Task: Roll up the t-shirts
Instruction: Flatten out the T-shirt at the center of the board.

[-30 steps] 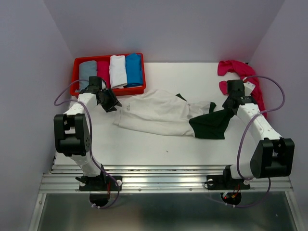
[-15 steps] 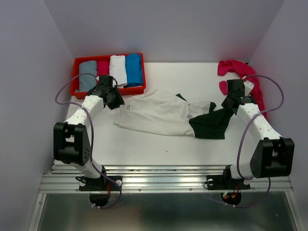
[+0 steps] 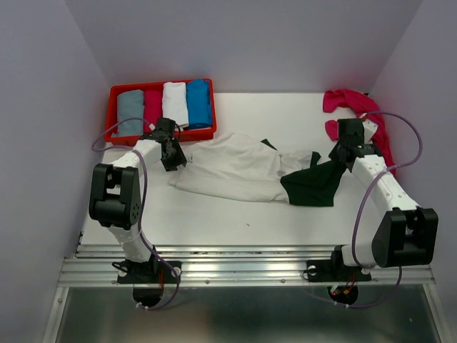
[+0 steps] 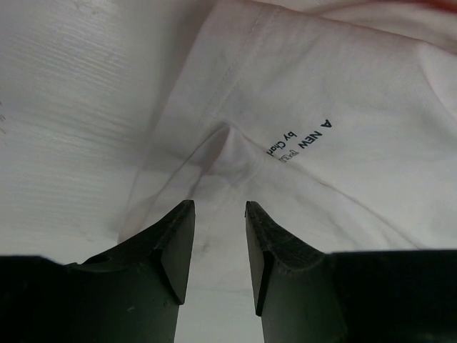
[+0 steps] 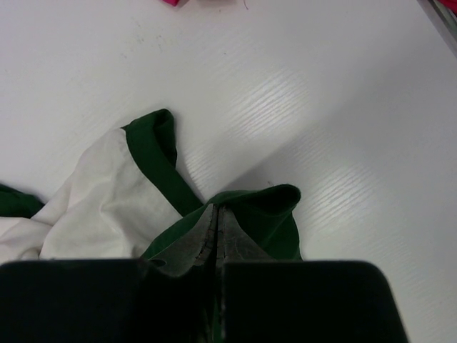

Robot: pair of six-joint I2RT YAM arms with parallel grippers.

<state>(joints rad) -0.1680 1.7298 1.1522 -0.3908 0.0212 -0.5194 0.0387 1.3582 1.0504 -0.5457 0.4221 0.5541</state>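
Note:
The cream-white t-shirt (image 3: 228, 168) lies crumpled across the middle of the table, its dark green sleeve (image 3: 310, 187) at the right. My left gripper (image 3: 175, 158) hovers open over the shirt's left corner; in the left wrist view its fingers (image 4: 219, 207) straddle a small fold of cream cloth (image 4: 343, 143) near the dark print (image 4: 300, 139). My right gripper (image 3: 341, 158) is shut on the green sleeve (image 5: 275, 214), pinching its edge between the fingertips (image 5: 215, 209). A magenta-pink t-shirt (image 3: 353, 107) lies bunched at the back right.
A red tray (image 3: 114, 96) at the back left holds several rolled shirts in grey, pink, white and blue. Purple walls close in the table on both sides. The green neck band (image 5: 153, 150) lies on bare white tabletop ahead of the right gripper.
The left gripper has come down a little over the cream shirt's left corner, beside the tray's front edge, and has turned. The right arm holds still.

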